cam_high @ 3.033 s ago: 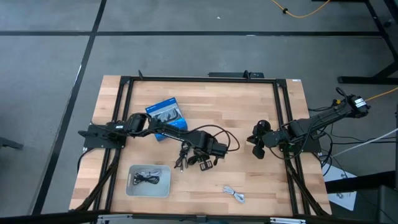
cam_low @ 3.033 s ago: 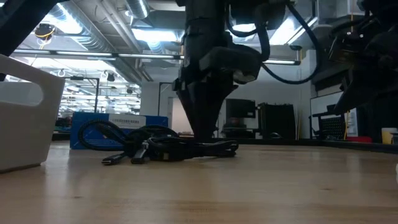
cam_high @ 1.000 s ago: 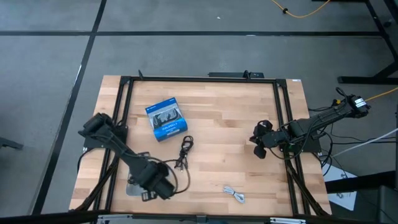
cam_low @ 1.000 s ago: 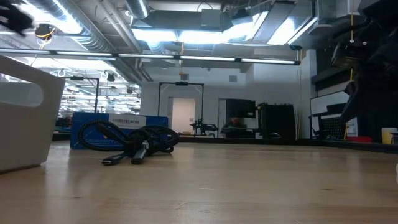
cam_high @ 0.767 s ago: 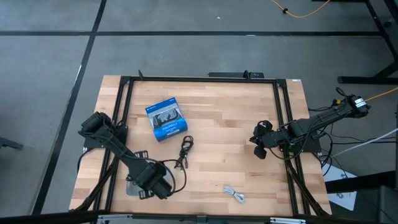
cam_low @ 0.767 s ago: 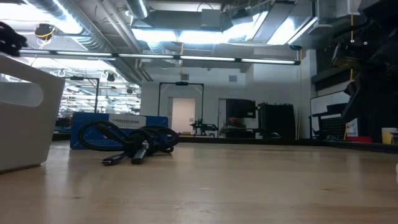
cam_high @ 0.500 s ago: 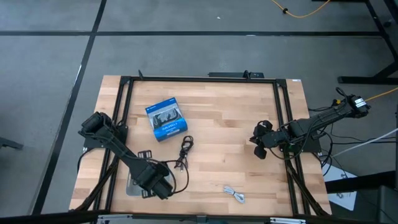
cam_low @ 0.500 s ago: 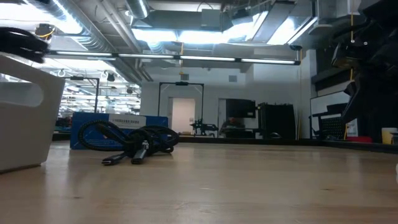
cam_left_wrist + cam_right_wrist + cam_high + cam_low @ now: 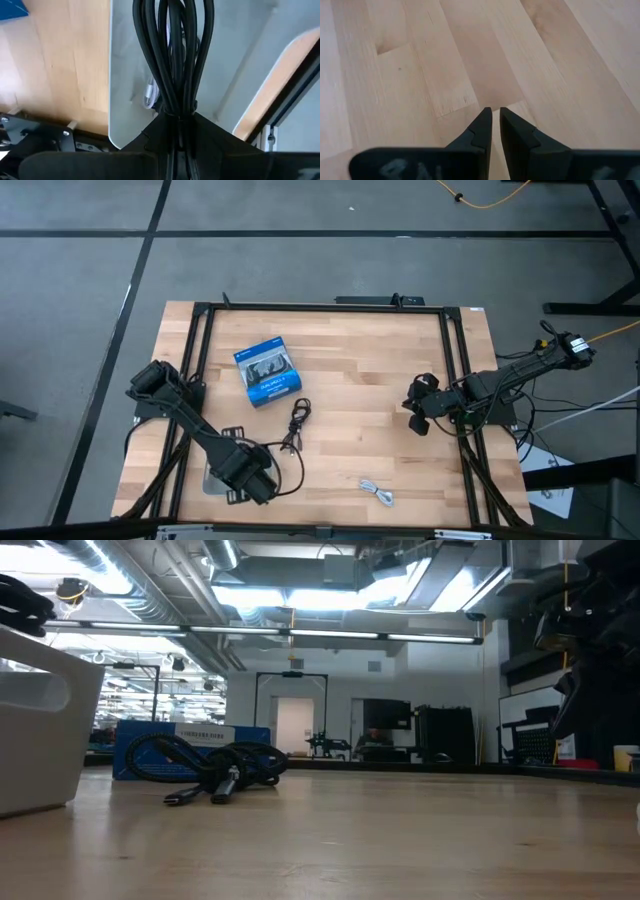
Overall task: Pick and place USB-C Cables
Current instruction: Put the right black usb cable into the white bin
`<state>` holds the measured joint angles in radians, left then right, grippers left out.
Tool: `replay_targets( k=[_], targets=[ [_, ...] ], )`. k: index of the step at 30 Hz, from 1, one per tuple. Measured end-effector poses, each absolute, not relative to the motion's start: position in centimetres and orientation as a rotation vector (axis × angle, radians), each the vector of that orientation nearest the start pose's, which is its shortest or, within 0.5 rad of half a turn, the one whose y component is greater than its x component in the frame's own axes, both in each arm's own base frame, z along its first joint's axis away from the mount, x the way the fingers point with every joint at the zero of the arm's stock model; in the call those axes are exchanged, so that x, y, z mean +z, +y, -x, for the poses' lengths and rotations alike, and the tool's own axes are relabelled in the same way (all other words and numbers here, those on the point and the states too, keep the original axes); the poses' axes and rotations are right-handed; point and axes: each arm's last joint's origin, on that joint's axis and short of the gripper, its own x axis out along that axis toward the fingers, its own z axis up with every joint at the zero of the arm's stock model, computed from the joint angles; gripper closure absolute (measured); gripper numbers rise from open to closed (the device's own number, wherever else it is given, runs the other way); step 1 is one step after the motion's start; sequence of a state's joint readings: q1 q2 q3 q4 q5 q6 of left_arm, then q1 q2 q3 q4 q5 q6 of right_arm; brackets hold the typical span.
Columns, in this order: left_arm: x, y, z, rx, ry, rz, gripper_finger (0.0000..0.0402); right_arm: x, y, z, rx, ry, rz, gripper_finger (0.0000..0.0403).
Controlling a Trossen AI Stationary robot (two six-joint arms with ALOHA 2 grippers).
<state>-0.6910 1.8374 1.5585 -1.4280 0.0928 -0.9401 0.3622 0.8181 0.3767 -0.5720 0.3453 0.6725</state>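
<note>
My left gripper (image 9: 250, 478) hangs over the white tray (image 9: 212, 480) at the table's near left, shut on a black USB-C cable bundle (image 9: 175, 55). In the left wrist view a white cable (image 9: 150, 95) lies on the tray floor (image 9: 235, 60) beneath it. Another black cable (image 9: 297, 420) lies loose at mid-table, seen also in the low view (image 9: 215, 768). A white cable (image 9: 377, 492) lies near the near edge. My right gripper (image 9: 415, 410) waits shut over bare wood at the table's right (image 9: 491, 122). My left gripper pinches the black cable bundle between its two fingers at one end of the coil, by the tie (image 9: 176, 106). The fingers come from above, pointing down. The loops stick out sideways from them, above the tray's rim.
A blue retail box (image 9: 268, 370) lies flat at the table's far left, also showing in the low view (image 9: 190, 740) behind the loose black cable. A black frame rail (image 9: 452, 370) runs along the table's sides. The tray's wall (image 9: 40, 720) stands at the low view's left.
Three seconds ago my left gripper stood at the cable pile in mid-table; it has carried one black bundle toward the near left and now holds it over the tray. In the last second it has only shifted slightly above the tray. One black cable has stayed at mid-table.
</note>
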Motion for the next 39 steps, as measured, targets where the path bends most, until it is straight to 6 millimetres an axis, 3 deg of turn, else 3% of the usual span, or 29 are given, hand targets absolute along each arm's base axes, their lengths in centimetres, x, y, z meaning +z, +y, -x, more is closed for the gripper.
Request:
replay_targets(
  k=[9,19,27,32,39],
  targets=[
    [25.26,-21.00,-25.33,0.321,1.663,0.194,0.0331,16.46,4.14,-13.11,-0.231,0.938,-0.288,0.0362],
    [25.25,-20.97,-25.42,0.365,1.632,0.213,0.0330,16.22,4.65,-12.70,0.022,1.064,-0.230,0.0362],
    [25.25,-20.96,-25.33,0.366,1.650,0.222,0.0330,16.27,4.67,-12.79,-0.023,1.054,-0.309,0.0362],
    [25.26,-21.22,-25.04,0.261,1.666,0.111,0.0330,16.30,4.55,-12.86,-0.130,1.029,-0.408,0.0362],
    [25.27,-21.40,-24.90,0.260,1.618,0.039,0.0330,16.30,4.55,-12.86,-0.153,1.027,-0.449,0.0362]
  ],
)
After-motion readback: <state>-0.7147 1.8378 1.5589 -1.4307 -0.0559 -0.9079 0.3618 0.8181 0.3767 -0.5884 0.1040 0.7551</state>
